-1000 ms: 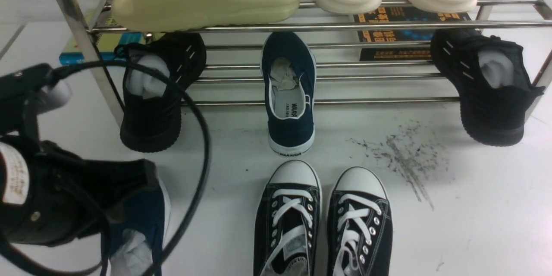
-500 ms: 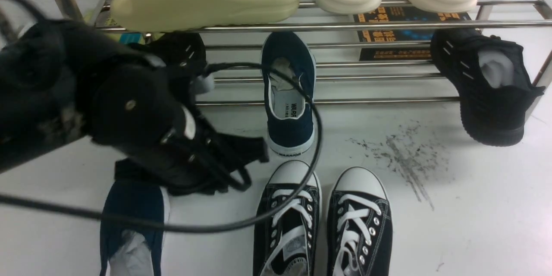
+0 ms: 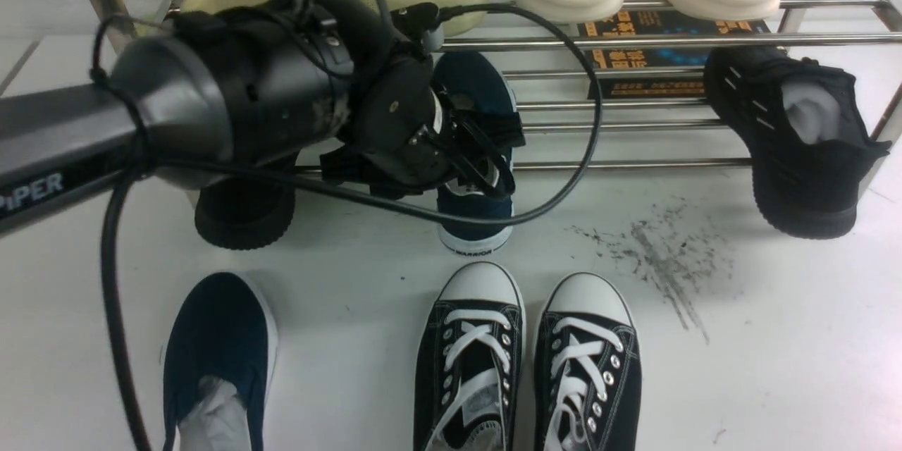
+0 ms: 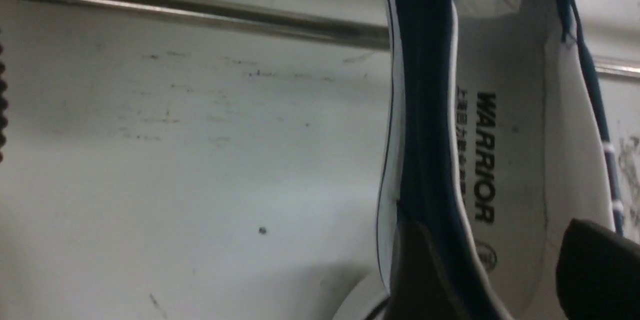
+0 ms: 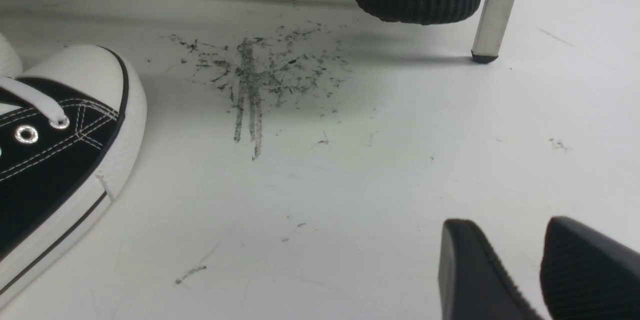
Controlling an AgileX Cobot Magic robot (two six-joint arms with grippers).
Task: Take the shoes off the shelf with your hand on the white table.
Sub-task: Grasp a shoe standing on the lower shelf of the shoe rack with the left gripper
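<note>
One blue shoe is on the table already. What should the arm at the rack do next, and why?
Probably close the left gripper on the blue shoe on the shelf. Its fingers stand open over that shoe's opening, gripping nothing yet, while the other blue shoe lies on the table.

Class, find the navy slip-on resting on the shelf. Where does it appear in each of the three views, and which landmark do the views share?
Front view: navy slip-on at centre, on the lower bars of the shelf.
Left wrist view: right side, WARRIOR insole showing.
Right wrist view: just its white sole edge, in the top left corner.
Shared landmark: the shelf's chrome tubing.
</note>
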